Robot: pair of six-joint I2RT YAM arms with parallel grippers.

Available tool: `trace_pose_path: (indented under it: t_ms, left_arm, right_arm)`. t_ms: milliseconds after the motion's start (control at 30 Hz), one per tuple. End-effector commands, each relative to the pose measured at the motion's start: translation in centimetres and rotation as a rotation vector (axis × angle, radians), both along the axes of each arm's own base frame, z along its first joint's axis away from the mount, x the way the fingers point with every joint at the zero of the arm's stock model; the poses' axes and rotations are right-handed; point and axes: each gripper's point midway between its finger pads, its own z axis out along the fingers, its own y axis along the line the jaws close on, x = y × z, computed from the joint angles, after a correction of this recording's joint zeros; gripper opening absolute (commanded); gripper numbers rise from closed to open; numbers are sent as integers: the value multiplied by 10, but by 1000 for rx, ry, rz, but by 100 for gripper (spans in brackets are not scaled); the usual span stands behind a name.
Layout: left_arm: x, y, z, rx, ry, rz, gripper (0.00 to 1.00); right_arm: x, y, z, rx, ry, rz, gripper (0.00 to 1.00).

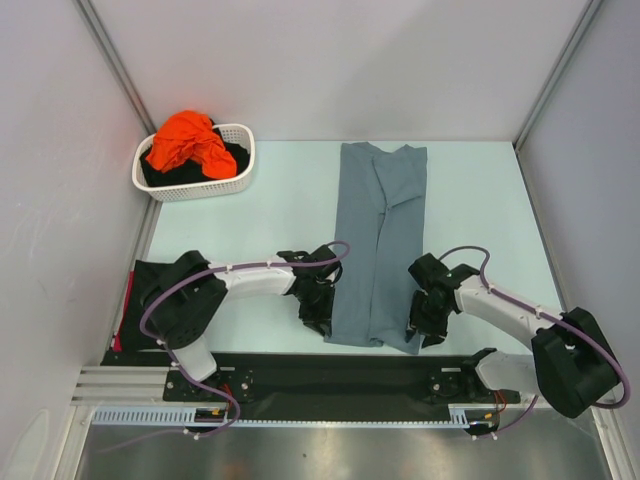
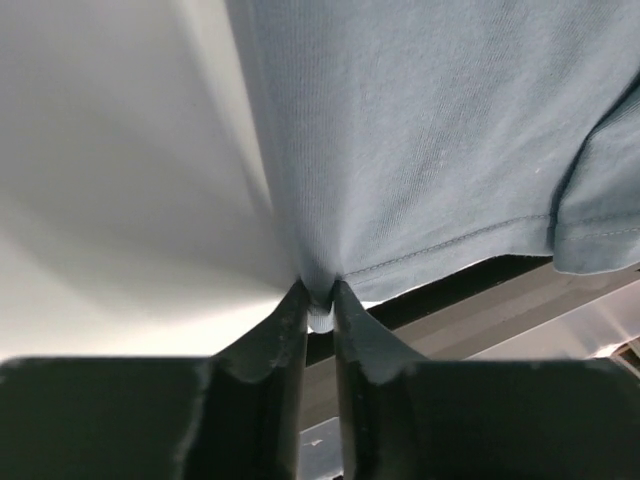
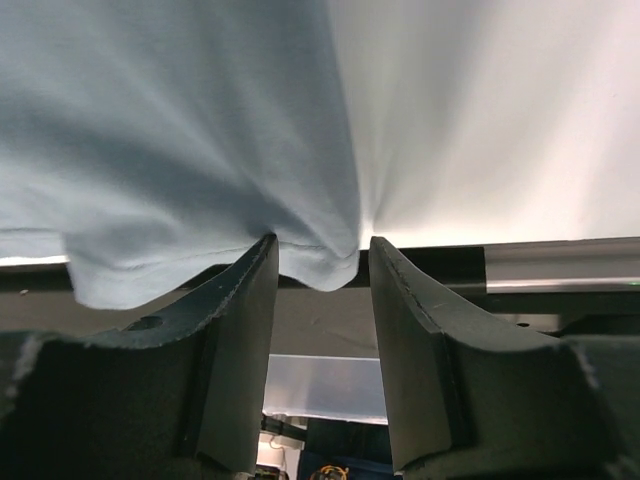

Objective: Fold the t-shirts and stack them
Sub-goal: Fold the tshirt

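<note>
Grey t-shirt (image 1: pixel 380 240) lies folded lengthwise mid-desk (image 1: pixel 270 215), running from 12 to 6 o'clock. At its 7 o'clock hem corner the left end effector (image 2: pixel 320 300) is pinched tight on the fabric. At the 5 o'clock corner the right end effector (image 3: pixel 318 255) has its fingers parted, with the hem hanging between them ungripped. A white basket (image 1: pixel 195 190) at 10 o'clock holds orange clothing (image 1: pixel 185 140) over black. Dark folded cloth (image 1: pixel 145 280) sits at 8 o'clock.
</note>
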Motion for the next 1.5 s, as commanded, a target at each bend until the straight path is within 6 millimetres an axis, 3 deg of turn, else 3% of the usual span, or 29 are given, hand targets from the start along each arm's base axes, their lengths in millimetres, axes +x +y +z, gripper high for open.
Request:
trace_pose_path:
  t_ms: [0,167,200,333,733,1233,1267,1300,1333,1467]
  left_arm:
    - [2,-5,2,-12,-13,-17,19]
    - [4,3,0,12,-25,-19,0]
    - [3,9,-2,19,-20,-12,0]
    - [-1,22,-6,20,-11,10,0]
    - [-12,35,-6,-39,3,29,0]
    - [-17,33,0,-123,-5,-4,0]
    - [-18,32,1,-130,-6,-5,1]
    - [-18,33,1,-134,-9,-5,7]
    - [-18,32,3,-142,-17,-4,20]
    - [-16,30,8,-170,-37,-6,38]
  right_arm:
    - [-3,0,-6,2,2,1,46]
    - [-6,-4,-8,-12,8,0,26]
    - [-7,-4,-8,-15,12,0,17]
    - [-14,-15,-11,-62,29,1,1]
    - [-15,-21,-10,-87,14,-19,0]
    - [-20,-15,-3,-50,-22,-57,0]
    - [-20,-14,-3,-39,-28,-66,0]
    - [-20,-13,-4,-32,-29,-70,0]
    - [-20,-10,-4,-15,-33,-70,0]
    - [-19,-9,-6,-9,-35,-79,0]
